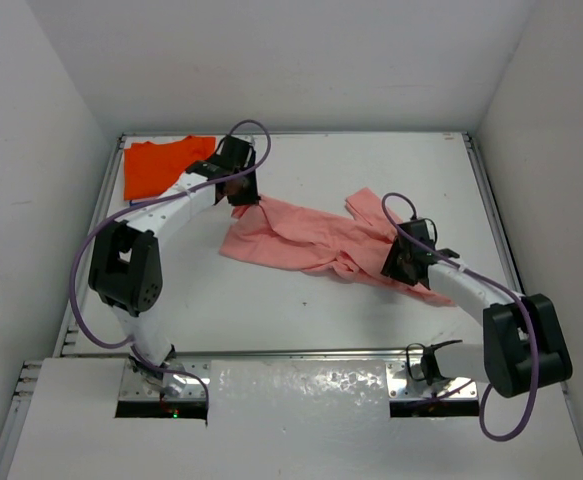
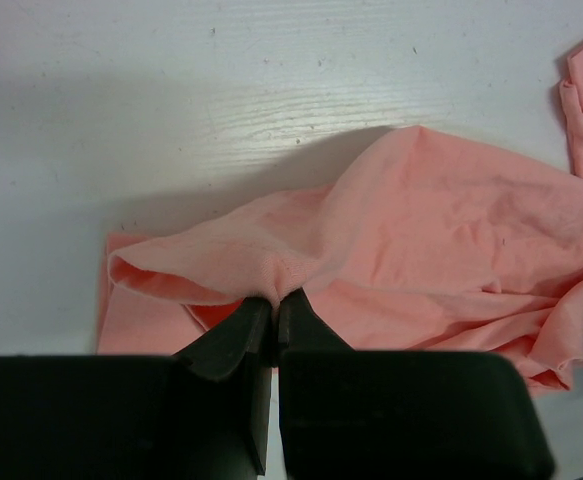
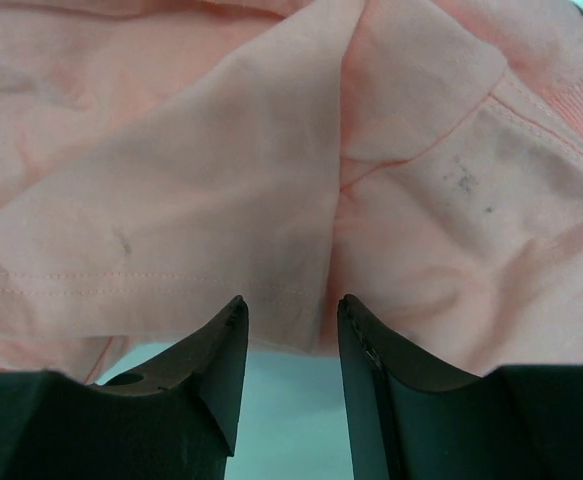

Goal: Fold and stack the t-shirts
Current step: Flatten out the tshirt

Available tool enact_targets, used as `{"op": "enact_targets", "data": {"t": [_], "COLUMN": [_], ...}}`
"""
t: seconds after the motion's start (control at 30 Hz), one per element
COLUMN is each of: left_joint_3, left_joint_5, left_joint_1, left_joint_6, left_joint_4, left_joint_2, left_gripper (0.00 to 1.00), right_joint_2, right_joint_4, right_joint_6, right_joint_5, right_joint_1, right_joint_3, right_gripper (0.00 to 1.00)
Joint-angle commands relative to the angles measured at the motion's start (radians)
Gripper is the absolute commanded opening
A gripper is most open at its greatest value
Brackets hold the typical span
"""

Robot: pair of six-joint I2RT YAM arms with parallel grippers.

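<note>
Right gripper (image 3: 291,305), jaws half parted, noses the near-right hem of the pink shirt (image 1: 301,238) without clamping it, left gripper (image 2: 274,297) pinches that shirt's far-left fold, and the orange shirt (image 1: 161,165) lies farther left beyond.

A: The pink t-shirt (image 1: 291,240), what is it like?
B: Soft matt cloth, thin and creased, hems stitched; the orange t-shirt (image 1: 156,168) at far left looks like the same matt cloth, lying smoother.
A: And the table (image 2: 271,90)?
B: White-painted wood, grain showing, faint sheen, a few dark specks; left gripper (image 2: 274,300) and right gripper (image 3: 291,300) have matt black plastic fingers.
</note>
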Motion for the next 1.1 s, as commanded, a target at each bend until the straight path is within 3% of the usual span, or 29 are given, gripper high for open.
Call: {"op": "enact_targets", "data": {"t": [0.0,0.33,0.43,0.47,0.53,0.63,0.87,1.07], "left_joint_3": [0.047,0.065,0.068,0.07,0.077,0.105,0.18,0.243], "left_joint_5": [-0.006,-0.011,-0.014,-0.016,-0.017,-0.039,-0.077,-0.135], "left_joint_1": [0.006,0.006,0.006,0.006,0.006,0.008,0.038,0.092], "left_joint_6": [0.02,0.024,0.026,0.026,0.026,0.02,-0.031,-0.12], "left_joint_4": [0.01,-0.002,-0.008,-0.01,-0.013,-0.031,-0.06,-0.08], "left_joint_2": [-0.005,0.0,0.001,0.0,0.003,0.001,-0.068,-0.163], "left_gripper": [0.0,0.0,0.0,0.0,0.0,0.0,0.0,0.0], "right_joint_2": [0.019,0.068,0.073,0.068,0.051,-0.007,-0.144,-0.176], "right_joint_4": [0.073,0.039,0.028,0.019,-0.024,-0.145,-0.461,-0.493], "right_joint_6": [0.019,0.052,0.052,0.049,0.03,-0.008,-0.146,-0.175], "right_joint_5": [-0.02,-0.004,0.0,0.006,0.029,0.083,0.255,0.316], "right_joint_1": [0.006,0.008,0.008,0.008,0.008,0.005,-0.038,-0.083], "right_joint_3": [0.004,0.019,0.025,0.031,0.06,0.16,0.627,0.807], "right_gripper": [0.39,0.34,0.24,0.09,0.01,0.0,0.0,0.0]}}
